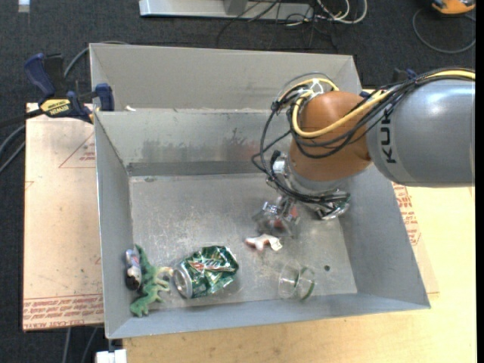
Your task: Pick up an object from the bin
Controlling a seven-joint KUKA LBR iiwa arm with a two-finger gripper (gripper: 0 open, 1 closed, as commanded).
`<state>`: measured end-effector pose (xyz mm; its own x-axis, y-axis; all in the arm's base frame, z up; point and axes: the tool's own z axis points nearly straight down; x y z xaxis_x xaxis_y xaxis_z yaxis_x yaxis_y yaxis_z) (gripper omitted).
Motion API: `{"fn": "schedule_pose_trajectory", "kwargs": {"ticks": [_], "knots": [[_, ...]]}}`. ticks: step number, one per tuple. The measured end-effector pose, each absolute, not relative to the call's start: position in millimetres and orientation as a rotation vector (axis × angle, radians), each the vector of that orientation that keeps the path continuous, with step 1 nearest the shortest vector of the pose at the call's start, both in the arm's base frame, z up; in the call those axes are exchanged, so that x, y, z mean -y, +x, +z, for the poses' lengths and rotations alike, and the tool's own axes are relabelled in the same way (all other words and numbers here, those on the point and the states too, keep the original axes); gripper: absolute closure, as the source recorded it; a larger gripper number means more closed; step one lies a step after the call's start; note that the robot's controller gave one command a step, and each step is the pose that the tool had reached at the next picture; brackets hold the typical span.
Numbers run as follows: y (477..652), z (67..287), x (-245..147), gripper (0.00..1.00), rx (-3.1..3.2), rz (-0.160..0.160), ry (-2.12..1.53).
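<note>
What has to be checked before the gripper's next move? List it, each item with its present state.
1. Gripper is inside the bin, low, right of the middle: ok.
2. A target lies free: the small white and pink toy touches nothing else: ok.
3. Gripper is centred over that toy: not ok; the toy lies just in front of it, to its left in the view.
4. Gripper holds nothing yet: cannot tell.
5. The clear cup by the front wall is apart from the toy: ok.
6. The crushed green can and green lizard toy are well away to the left: ok.
</note>
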<state>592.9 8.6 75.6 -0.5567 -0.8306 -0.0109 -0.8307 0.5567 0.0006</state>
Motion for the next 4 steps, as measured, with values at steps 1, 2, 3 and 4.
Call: {"fn": "schedule_pose_trajectory", "kwargs": {"ticks": [1,2,3,4], "knots": [[570.4,73.2,4.5,1.00,-2.730,0.006,-1.526],[570.8,100.2,11.2,1.00,-2.506,0.007,-1.872],[583.0,129.7,24.1,1.00,-2.396,-0.001,-2.002],[590.6,227.1,18.3,1.00,-2.485,0.007,-1.893]]}}
